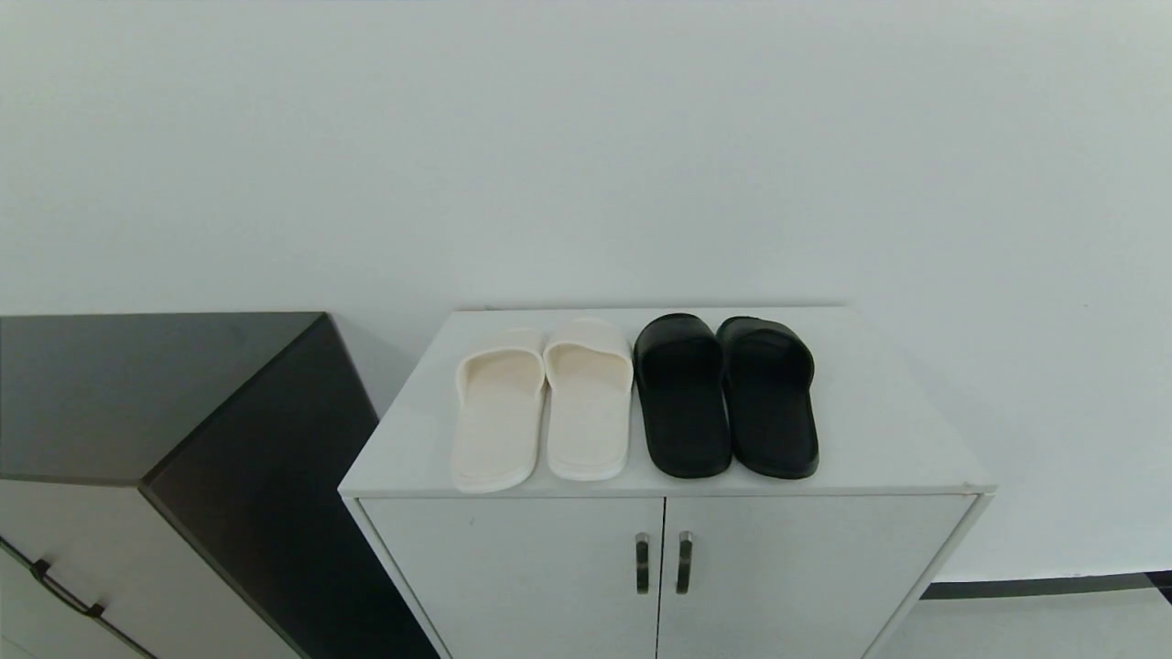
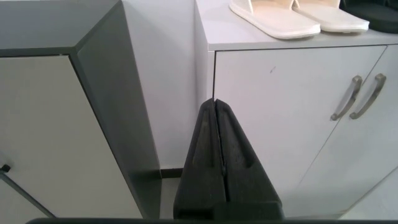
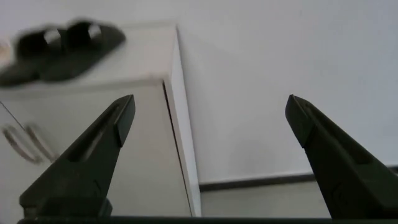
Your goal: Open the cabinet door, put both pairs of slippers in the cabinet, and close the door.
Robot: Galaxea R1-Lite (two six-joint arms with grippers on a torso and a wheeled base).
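A white cabinet (image 1: 513, 567) stands against the wall with both doors shut and two metal handles (image 1: 661, 562) at the middle seam. On its top lie a white pair of slippers (image 1: 542, 403) on the left and a black pair of slippers (image 1: 725, 395) on the right, toes toward the wall. My left gripper (image 2: 216, 102) is shut with nothing in it, low in front of the cabinet's left corner (image 2: 214, 56). My right gripper (image 3: 210, 106) is open and empty, held low off the cabinet's right side (image 3: 180, 143); the black slippers (image 3: 62, 46) lie above it.
A dark-topped cabinet (image 1: 137, 394) with grey fronts stands close on the left, leaving a narrow gap (image 2: 168, 112) beside the white cabinet. A plain wall (image 1: 586, 146) is behind. Open floor (image 1: 1035, 627) lies to the right of the cabinet.
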